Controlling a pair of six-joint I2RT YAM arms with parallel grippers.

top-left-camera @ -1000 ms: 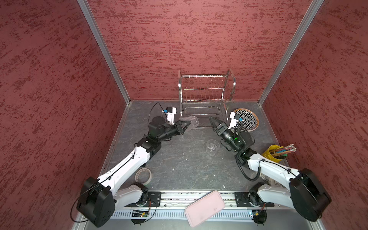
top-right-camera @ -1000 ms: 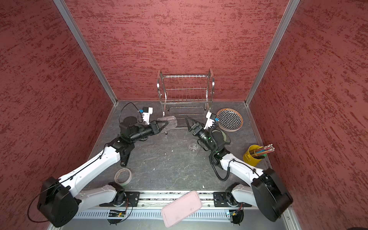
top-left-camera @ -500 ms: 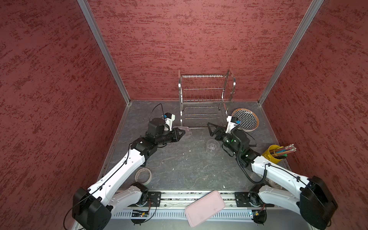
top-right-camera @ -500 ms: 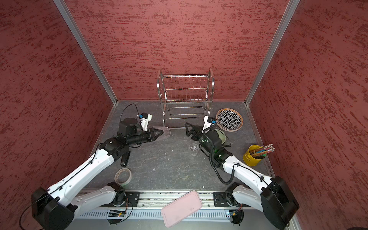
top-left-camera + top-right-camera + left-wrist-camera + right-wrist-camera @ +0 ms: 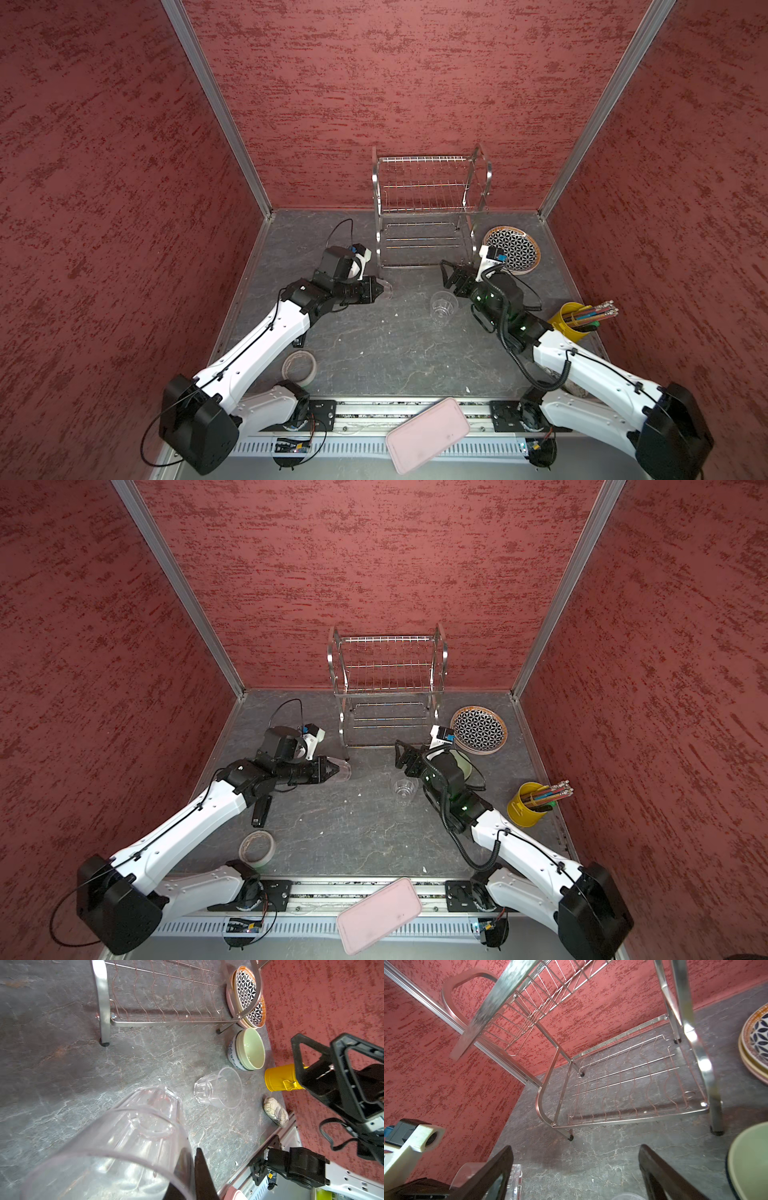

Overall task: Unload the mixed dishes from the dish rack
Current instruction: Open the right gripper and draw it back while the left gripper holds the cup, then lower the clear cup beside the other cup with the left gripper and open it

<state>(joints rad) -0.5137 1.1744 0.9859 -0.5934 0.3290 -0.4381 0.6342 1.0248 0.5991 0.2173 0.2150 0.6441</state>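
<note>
The right end effector (image 5: 575, 1148), jaws wide apart, faces the dish rack (image 5: 623, 1084), a pale green bowl (image 5: 749, 1159) alongside.

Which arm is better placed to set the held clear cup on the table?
Left. The left gripper is shut on the clear cup; the right gripper is open and empty, so it would need a handover.

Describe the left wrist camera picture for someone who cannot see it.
A clear cup, gripped at its rim by the left gripper, fills the foreground against a grey table. Beyond it stand a second clear cup, the empty dish rack, stacked plates and two nested bowls.
</note>
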